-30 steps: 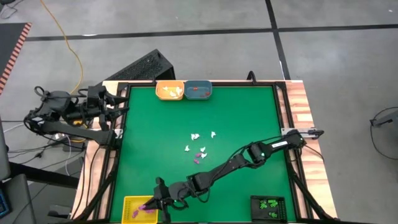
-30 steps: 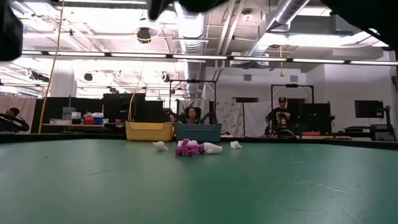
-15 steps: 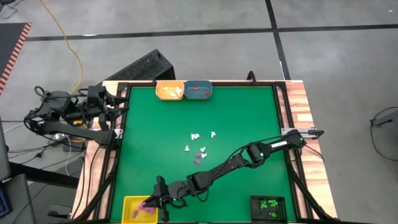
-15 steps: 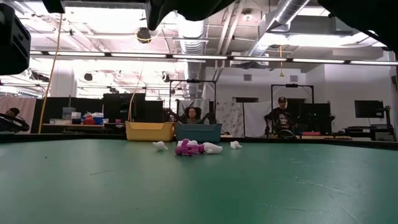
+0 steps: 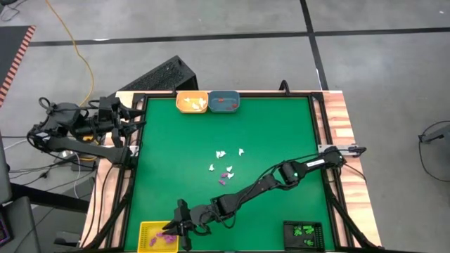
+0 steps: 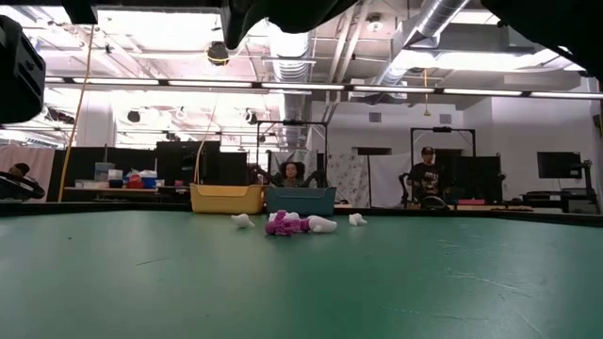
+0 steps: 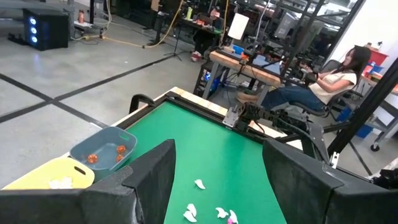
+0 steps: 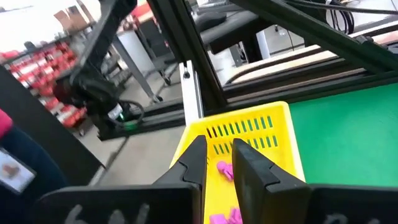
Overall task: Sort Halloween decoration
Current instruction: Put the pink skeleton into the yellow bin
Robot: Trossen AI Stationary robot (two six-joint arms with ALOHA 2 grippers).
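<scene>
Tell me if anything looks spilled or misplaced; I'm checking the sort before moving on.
Nothing looks spilled or damaged. A loose cluster of white and purple trinkets lies unsorted mid-table. The yellow tray holds purple pieces, the right gripper at its edge. The left gripper waits at the table's edge.

I see loose trinkets [image 5: 225, 167] mid-table, two trays [image 5: 208, 102] side by side at the far edge, two more [image 5: 232, 235] at the near corners

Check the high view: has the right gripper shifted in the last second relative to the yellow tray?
No. The right gripper stays over the right edge of the yellow tray, in the same spot against its rim; only its fingers have parted slightly.
</scene>
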